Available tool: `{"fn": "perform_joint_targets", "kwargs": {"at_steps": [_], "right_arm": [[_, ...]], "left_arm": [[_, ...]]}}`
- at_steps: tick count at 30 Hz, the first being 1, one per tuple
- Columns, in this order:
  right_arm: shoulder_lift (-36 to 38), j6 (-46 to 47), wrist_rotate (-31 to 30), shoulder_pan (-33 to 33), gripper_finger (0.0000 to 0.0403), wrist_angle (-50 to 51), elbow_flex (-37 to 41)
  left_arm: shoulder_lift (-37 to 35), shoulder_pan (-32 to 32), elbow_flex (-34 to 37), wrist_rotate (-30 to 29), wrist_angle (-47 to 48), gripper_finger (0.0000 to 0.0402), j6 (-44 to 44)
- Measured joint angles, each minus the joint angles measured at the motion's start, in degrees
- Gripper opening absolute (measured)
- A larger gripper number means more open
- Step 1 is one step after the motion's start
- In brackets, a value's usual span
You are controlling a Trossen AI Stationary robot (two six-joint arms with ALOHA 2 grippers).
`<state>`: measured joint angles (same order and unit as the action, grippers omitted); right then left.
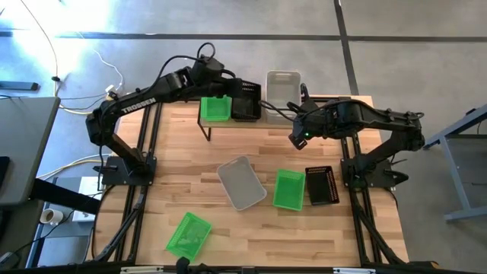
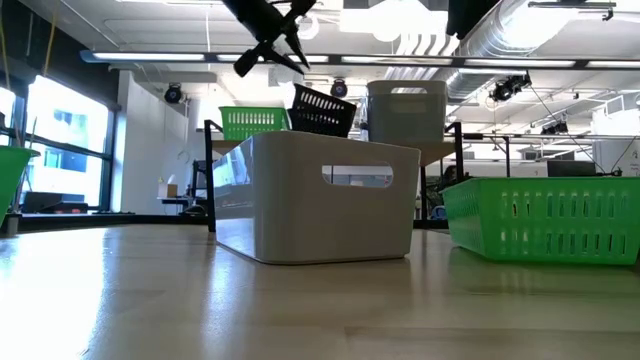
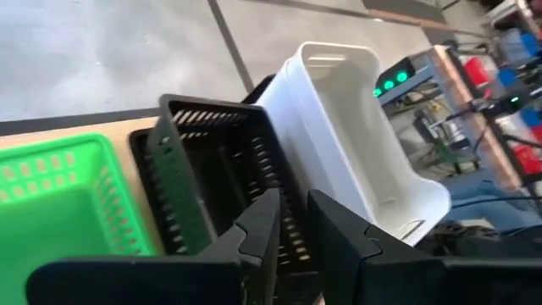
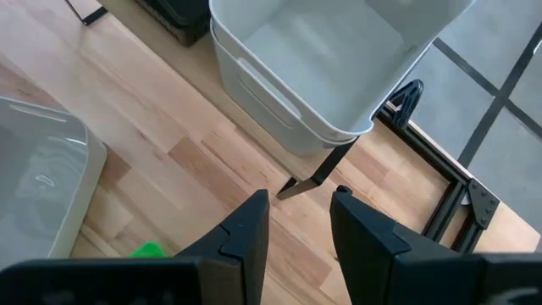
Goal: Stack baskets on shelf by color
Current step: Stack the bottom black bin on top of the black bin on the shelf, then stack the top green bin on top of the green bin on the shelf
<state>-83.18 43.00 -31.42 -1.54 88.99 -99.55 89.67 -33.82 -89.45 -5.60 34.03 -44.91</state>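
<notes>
The shelf (image 1: 266, 123) stands at the table's far edge. It carries a green basket (image 1: 214, 107), black baskets (image 1: 246, 100) and stacked grey baskets (image 1: 282, 86). The upper black basket (image 3: 212, 161) sits tilted in the lower one (image 2: 322, 112). My left gripper (image 1: 230, 79) hovers just above it, fingers slightly open (image 3: 296, 233), touching nothing. My right gripper (image 1: 297, 137) is open (image 4: 298, 212) above the tabletop, near the shelf's right leg (image 4: 326, 169) and the grey stack (image 4: 313, 68). On the table rest a grey basket (image 1: 242, 183), two green baskets (image 1: 289, 189) (image 1: 188, 234) and a black basket (image 1: 322, 185).
The loose baskets lie in the table's middle and near part; the grey basket (image 2: 320, 195) and a green one (image 2: 545, 215) stand close to the low camera. Bare wood lies between the shelf and these baskets. Cables and arm bases flank the table.
</notes>
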Motion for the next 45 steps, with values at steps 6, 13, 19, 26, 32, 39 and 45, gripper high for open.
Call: {"fn": "perform_joint_targets", "kwargs": {"at_steps": [6, 13, 19, 26, 32, 39, 45], "right_arm": [[0.0, 0.0, 0.0, 0.0, 0.0112, -0.1, 0.0], [0.0, 0.0, 0.0, 0.0, 0.0112, -0.1, 0.0], [0.0, 0.4, 0.0, 0.0, 0.0112, -0.1, 0.0], [0.0, 0.4, -0.1, 0.0, 0.0112, -0.1, 0.0], [0.0, 0.4, -0.4, 0.0, 0.0112, -0.1, 0.0], [0.0, -1.0, 5.7, 0.0, 0.0112, -0.1, 0.0], [0.0, -1.1, 12.8, -2.2, 0.0112, -0.1, 0.0]], "left_arm": [[2.1, 0.2, 0.1, 1.3, 1.8, 0.0056, 0.6], [4.4, 0.2, 0.0, 0.6, 3.1, 0.0055, 0.6], [4.4, 0.0, 0.0, -1.5, 4.8, 0.0055, 0.6], [4.8, -0.3, 0.0, -2.3, 6.1, 0.0055, 1.6], [4.4, -0.6, 0.0, -0.1, 2.1, 0.0055, 4.1], [-0.1, 0.3, -0.1, 2.6, 2.2, 0.0055, 10.7], [-4.7, 4.8, -0.1, 3.7, 8.9, 0.0055, 17.3]]}}
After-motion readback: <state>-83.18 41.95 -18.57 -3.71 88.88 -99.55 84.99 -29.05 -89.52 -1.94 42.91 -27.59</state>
